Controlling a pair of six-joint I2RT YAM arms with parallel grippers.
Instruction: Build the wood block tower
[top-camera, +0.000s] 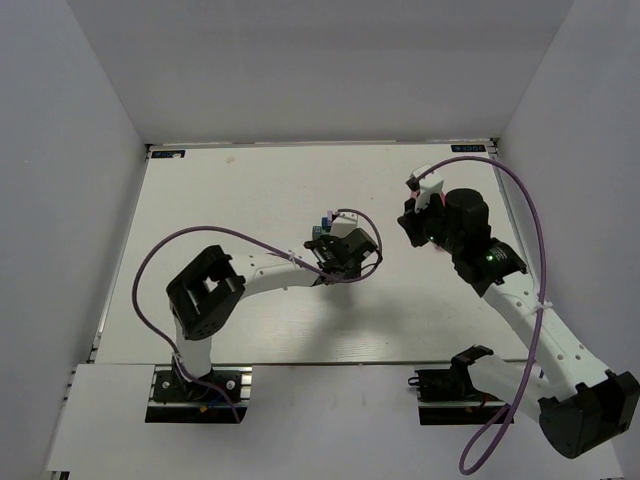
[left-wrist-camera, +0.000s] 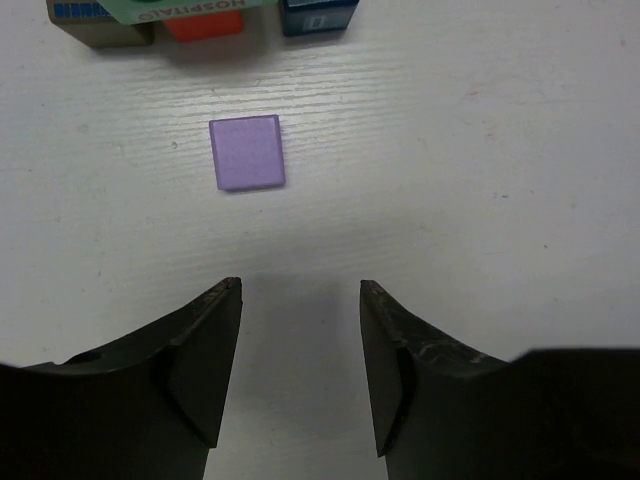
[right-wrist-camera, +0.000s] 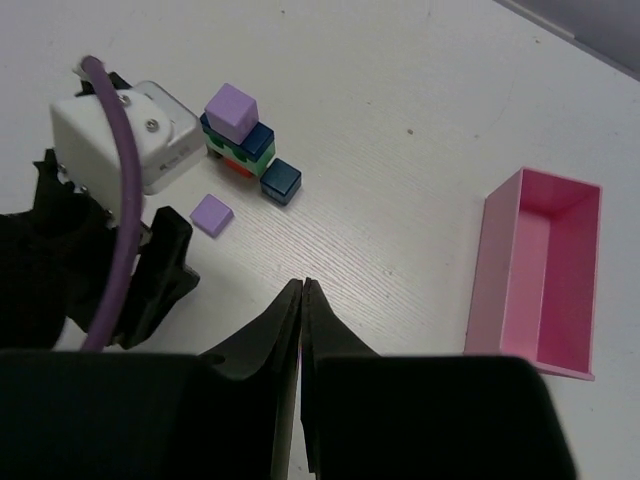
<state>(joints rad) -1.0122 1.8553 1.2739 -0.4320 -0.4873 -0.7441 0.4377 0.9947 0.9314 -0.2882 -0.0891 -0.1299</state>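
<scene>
Tower: a small stack of painted cubes (right-wrist-camera: 240, 148) stands on the worktop (right-wrist-camera: 400, 120), in the upper left of the right wrist view. In the top view it sits near the middle of the frame.
Top of tower: a purple cube (right-wrist-camera: 232, 108) sits on a dark blue layer, with green and a bit of red below.
Loose block: a dark blue cube (right-wrist-camera: 281, 182) stands at the lower right foot of the stack, touching it or just beside it; I cannot tell which.
Flat piece: a thin purple tile (left-wrist-camera: 247, 152) lies flat on the worktop, just below the stack and apart from it. In the left wrist view it is upper left of centre.
Left gripper (left-wrist-camera: 300, 290): jaws parted with bare worktop between them, holding nothing. The tile lies just beyond the fingertips.
Right gripper (right-wrist-camera: 302, 285): fingers pressed together at bottom centre of its own view, with nothing between them. It is well apart from the stack.
Pink box (right-wrist-camera: 540, 270): an open rectangular tray at the right of the right wrist view, with nothing inside.
</scene>
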